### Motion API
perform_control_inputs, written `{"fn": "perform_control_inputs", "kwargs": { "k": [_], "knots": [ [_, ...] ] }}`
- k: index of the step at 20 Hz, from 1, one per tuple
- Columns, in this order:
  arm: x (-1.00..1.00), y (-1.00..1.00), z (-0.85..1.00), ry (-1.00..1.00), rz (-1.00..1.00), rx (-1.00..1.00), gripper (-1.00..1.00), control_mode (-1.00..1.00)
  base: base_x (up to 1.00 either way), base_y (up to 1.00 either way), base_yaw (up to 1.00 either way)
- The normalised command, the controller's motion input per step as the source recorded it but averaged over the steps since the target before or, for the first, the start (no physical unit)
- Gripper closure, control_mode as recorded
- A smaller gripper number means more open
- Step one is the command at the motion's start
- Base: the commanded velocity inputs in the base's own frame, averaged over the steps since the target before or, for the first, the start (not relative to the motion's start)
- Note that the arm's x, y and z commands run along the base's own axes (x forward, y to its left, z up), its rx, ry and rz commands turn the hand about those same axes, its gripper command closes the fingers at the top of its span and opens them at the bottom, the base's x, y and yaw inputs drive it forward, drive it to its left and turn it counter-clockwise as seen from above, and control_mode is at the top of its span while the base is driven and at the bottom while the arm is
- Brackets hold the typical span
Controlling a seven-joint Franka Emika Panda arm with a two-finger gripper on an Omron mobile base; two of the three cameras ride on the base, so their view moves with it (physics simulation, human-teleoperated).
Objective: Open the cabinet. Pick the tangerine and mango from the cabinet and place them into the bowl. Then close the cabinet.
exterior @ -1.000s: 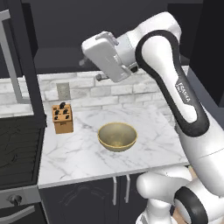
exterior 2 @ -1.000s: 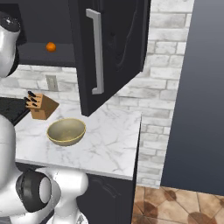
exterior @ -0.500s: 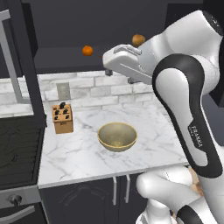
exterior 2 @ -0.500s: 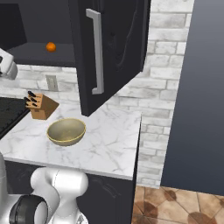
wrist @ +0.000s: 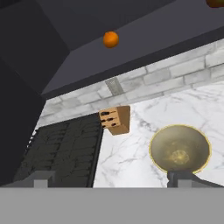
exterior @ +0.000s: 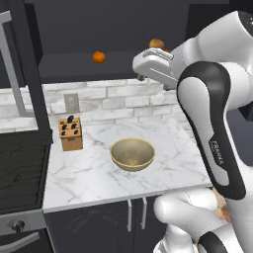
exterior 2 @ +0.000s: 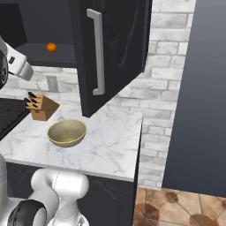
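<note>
The cabinet (exterior: 123,29) stands open, its right door (exterior 2: 117,44) swung out over the counter. On its dark shelf lies the small bright tangerine (exterior: 99,57) (exterior 2: 51,47) (wrist: 110,39). My gripper (exterior: 141,69) (wrist: 111,180) hangs open and empty in front of the shelf, to the right of the tangerine and apart from it. Below it on the marble counter rests the tan-gold bowl (exterior: 132,153) (exterior 2: 66,132) (wrist: 179,148), with nothing inside. The mango is partly hidden.
A duller brownish-orange fruit (exterior: 156,43) (wrist: 214,2) sits on the shelf behind my hand. A wooden knife block (exterior: 70,133) (wrist: 115,120) stands left of the bowl, beside the black stove (exterior: 22,168). The left door (exterior: 20,74) is swung open at far left.
My arm has swung round, and the hand moved right and levelled off in front of the open shelf. The gripper stays open. The fruit and bowl have not moved.
</note>
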Motion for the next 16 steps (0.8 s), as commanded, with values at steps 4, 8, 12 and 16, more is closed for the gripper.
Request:
{"fn": "perform_control_inputs", "kwargs": {
  "k": [4,8,12,16],
  "knots": [
    [0.28,-0.05,0.04,-0.02,0.0,-0.05,-1.0,-1.0,0.0,0.0,0.0],
    [0.38,0.0,0.0,-0.05,0.0,-0.14,-1.0,-1.0,0.0,0.0,0.0],
    [0.44,0.0,0.0,-0.04,0.0,-0.13,-1.0,-1.0,0.0,0.0,0.0],
    [0.49,0.0,0.0,-0.1,0.0,-0.13,-1.0,-1.0,0.0,0.0,0.0]
  ]
}}
